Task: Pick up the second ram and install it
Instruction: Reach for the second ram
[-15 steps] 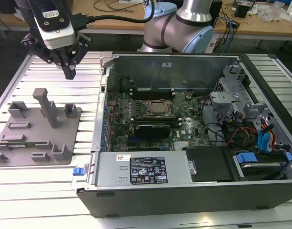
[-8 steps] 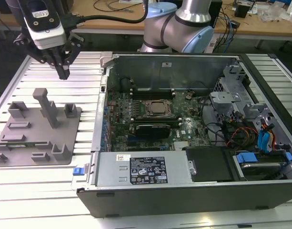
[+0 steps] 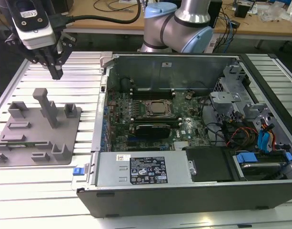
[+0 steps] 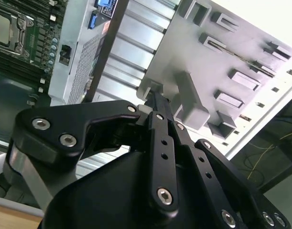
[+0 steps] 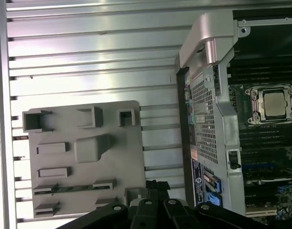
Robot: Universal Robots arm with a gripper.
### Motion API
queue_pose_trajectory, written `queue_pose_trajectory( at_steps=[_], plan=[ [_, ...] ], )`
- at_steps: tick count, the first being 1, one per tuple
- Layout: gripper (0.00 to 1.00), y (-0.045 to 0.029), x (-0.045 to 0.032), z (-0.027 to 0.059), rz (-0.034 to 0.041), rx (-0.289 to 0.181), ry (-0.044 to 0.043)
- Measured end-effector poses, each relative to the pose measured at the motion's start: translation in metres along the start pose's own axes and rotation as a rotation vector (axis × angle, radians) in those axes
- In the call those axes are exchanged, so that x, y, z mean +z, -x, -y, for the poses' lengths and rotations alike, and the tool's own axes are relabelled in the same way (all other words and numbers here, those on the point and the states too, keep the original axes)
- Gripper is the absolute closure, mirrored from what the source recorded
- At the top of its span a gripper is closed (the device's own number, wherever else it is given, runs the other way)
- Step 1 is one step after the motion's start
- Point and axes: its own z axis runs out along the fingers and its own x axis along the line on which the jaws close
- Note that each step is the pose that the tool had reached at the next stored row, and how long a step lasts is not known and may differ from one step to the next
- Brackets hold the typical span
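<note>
I see my gripper (image 3: 56, 74) pinched shut, holding nothing, up over the grey tray (image 3: 36, 136) edge, second ram (image 5: 72, 189) lying in that tray

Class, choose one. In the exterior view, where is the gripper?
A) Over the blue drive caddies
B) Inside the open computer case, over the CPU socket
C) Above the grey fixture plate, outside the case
C: the gripper hangs above the grey fixture plate at the exterior view's left, outside the computer case.
</note>
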Motion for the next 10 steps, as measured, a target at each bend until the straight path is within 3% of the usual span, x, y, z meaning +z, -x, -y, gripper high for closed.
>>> queue_pose_trajectory(
  at_steps=[10],
  plan=[
    [0.92, -0.0206, 0.0009, 0.0016, 0.0001, 0.0, 0.0]
  ],
)
